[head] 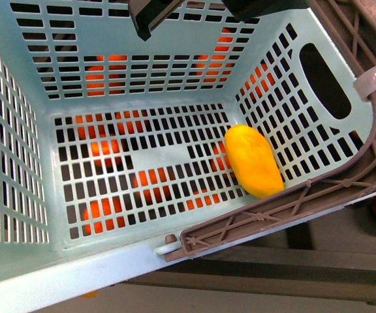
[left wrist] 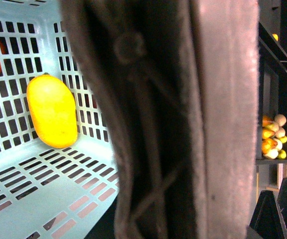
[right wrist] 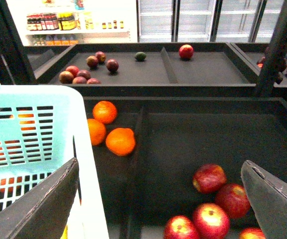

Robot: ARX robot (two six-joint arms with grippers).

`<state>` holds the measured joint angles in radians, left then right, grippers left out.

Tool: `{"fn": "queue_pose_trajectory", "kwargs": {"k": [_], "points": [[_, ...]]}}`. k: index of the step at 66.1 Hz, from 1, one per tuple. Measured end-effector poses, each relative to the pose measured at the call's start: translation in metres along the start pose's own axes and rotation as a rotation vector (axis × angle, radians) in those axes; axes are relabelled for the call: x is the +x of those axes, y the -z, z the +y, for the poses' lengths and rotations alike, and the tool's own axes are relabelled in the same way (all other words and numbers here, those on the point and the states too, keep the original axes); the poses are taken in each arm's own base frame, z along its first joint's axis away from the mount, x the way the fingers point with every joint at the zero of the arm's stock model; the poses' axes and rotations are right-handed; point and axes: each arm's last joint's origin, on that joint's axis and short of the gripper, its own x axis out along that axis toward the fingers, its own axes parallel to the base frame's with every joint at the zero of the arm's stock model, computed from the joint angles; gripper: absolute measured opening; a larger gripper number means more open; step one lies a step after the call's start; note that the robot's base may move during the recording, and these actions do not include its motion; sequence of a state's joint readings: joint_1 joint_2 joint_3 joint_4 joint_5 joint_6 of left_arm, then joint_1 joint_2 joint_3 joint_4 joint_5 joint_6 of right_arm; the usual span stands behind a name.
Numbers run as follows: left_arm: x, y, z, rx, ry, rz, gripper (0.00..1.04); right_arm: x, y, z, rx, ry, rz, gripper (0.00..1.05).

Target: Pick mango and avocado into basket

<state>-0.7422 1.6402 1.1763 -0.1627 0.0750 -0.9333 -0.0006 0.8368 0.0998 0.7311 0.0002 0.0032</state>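
The light teal basket (head: 18,130) fills the front view, tilted, its brown handle (head: 292,202) running along the near right rim. The yellow-orange mango (head: 253,161) lies inside on the slotted floor against the right wall; the left wrist view also shows the mango (left wrist: 52,110). My left gripper (left wrist: 183,224) is shut on the basket handle (left wrist: 183,124), which blocks most of that view. My right gripper (right wrist: 159,164) is open, straddling the basket's rim (right wrist: 86,164) and a bin of apples. The dark green avocado (right wrist: 140,56) lies on a far tray.
Oranges (right wrist: 114,132) lie in the bin beside the basket, and more show through the basket floor (head: 109,208). Red apples (right wrist: 211,199) sit under my right gripper. Dark red fruit (right wrist: 83,72) and one apple (right wrist: 186,51) rest on the far trays. Black dividers (right wrist: 168,64) separate the bins.
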Motion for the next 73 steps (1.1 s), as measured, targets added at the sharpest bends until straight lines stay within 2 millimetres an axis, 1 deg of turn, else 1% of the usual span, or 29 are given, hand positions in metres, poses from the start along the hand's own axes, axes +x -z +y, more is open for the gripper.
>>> {"fn": "queue_pose_trajectory", "kwargs": {"k": [73], "points": [[0.0, 0.0, -0.0002, -0.003, 0.002, 0.002, 0.14, 0.0, 0.0002, 0.0, 0.0, 0.0, 0.001, 0.96]]}}
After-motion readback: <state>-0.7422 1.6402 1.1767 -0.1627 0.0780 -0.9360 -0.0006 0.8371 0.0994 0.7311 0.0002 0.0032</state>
